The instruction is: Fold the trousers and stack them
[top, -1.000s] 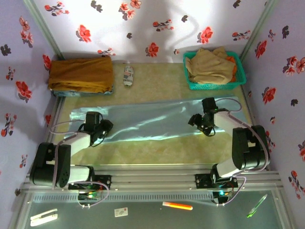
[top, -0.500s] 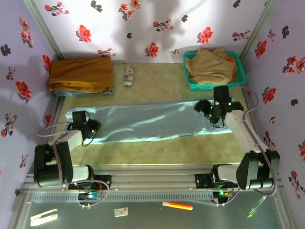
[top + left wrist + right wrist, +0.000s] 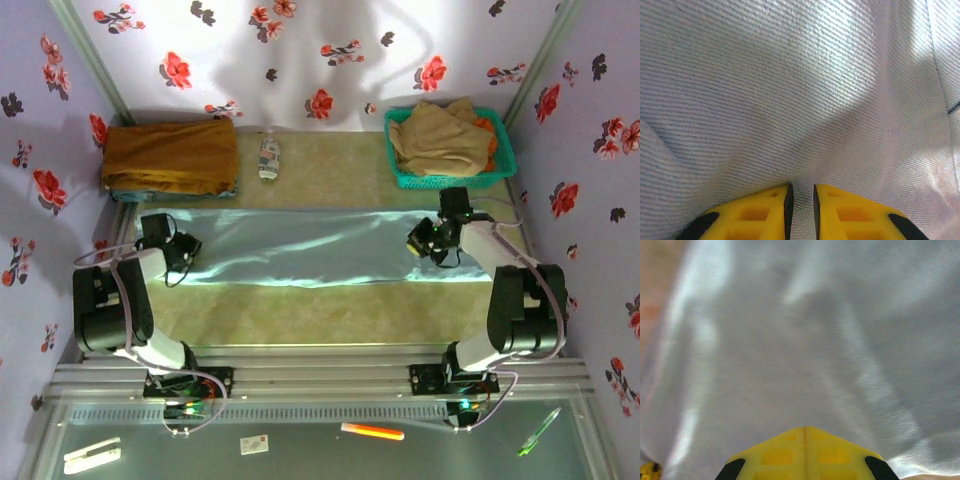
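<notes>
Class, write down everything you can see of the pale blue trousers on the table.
The trousers are pale aqua, plain, of thin, finely ribbed cloth with a slight sheen. They lie as one long flat band across the table, left to right, softly wrinkled. The left gripper rests slightly open on the cloth near the left end; the right gripper is shut above it near the right end.

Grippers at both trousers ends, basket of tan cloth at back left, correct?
No: the top view shows the basket of tan cloth at the back right. The left gripper and right gripper are at the ends of the trousers.
</notes>
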